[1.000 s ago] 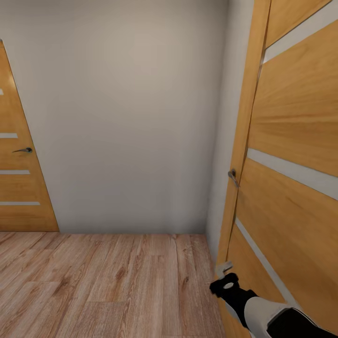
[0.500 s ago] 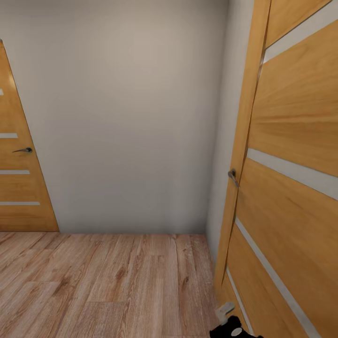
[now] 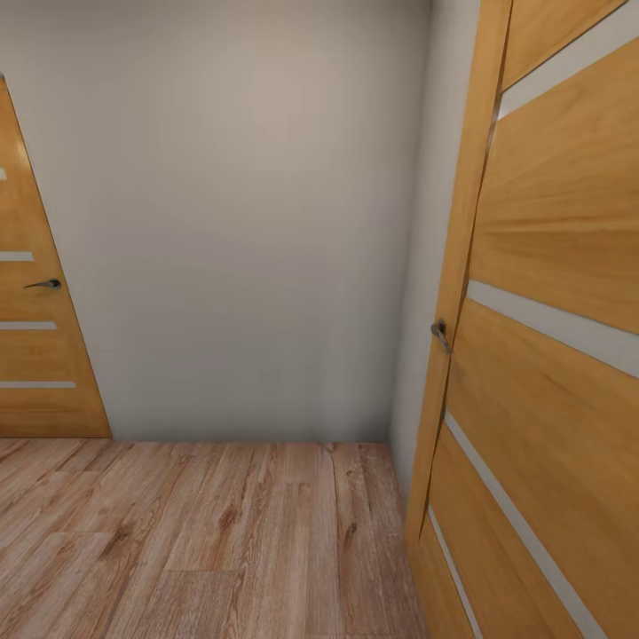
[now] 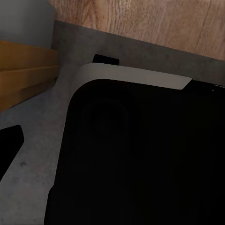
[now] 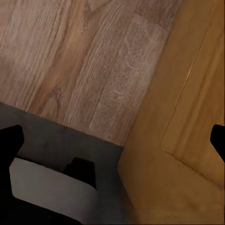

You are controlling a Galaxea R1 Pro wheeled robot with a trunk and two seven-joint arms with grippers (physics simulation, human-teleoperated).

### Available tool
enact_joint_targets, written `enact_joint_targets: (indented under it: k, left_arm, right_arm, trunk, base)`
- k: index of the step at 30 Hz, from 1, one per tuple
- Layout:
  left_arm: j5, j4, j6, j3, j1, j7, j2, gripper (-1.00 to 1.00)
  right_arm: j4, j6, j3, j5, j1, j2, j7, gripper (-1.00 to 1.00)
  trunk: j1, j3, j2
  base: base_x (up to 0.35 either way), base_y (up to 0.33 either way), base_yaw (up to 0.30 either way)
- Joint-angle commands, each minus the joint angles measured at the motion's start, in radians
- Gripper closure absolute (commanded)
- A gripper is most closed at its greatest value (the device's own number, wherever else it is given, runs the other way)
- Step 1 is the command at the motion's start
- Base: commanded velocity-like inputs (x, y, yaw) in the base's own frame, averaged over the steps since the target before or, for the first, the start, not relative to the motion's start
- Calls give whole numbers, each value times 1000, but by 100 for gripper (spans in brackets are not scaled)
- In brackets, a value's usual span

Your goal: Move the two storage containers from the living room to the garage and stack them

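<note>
Well, where the two storage containers are you cannot tell from these views, and neither claw has one: the right gripper [image 5: 113, 139] hangs released, its dark fingertips spread wide with nothing between them but wood plank floor [image 5: 70, 56] and the face of an orange-brown door [image 5: 187, 117]. Of the left gripper you get one dark fingertip [image 4: 8, 147] at the edge of its wrist view, so you cannot tell whether that claw is released or clenched. It looks down on the robot's own dark body [image 4: 140, 154] and grey base [image 4: 37, 136], which suggests you have that arm tucked low and close, probably to keep the robot narrow while driving. The right arm seems lowered beside the base as well, just next to the door. Further out, the head camera faces a bare grey-white wall [image 3: 248, 222] in a small room with plank flooring. The near door [image 3: 550, 355] on your right stands at an angle, its edge and lever handle [image 3: 440, 335] turned toward you, so it reads as swung partly open. A second, similar door [image 3: 35, 355] with its own handle [image 3: 44, 284] sits flat in the wall at the left. You look to be in transit, with both the pickup and the stacking not yet done.
</note>
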Motion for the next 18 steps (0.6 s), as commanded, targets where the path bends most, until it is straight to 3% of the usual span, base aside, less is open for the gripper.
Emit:
enact_joint_targets:
  k: [1,7,15,18]
  left_arm:
    - [5,0,-2,0,0,1,0,-100]
    - [5,0,-2,0,0,1,0,-100]
    - [6,0,-2,0,0,1,1,-100]
    - [6,0,-2,0,0,1,0,-100]
  right_arm:
    - [3,-12,8,-5,36,0,-3,-100]
    - [4,-15,9,-2,83,-3,-3,-100]
    - [4,-27,10,-5,145,-43,10,-100]
    - [4,-28,10,-6,157,-50,49,-100]
  trunk:
    - [0,-1,-1]
    - [0,-1,-1]
    - [0,-1,-1]
    - [0,-1,-1]
  base:
    - [0,0,0]
    - [0,0,0]
    - [0,0,0]
    - [0,0,0]
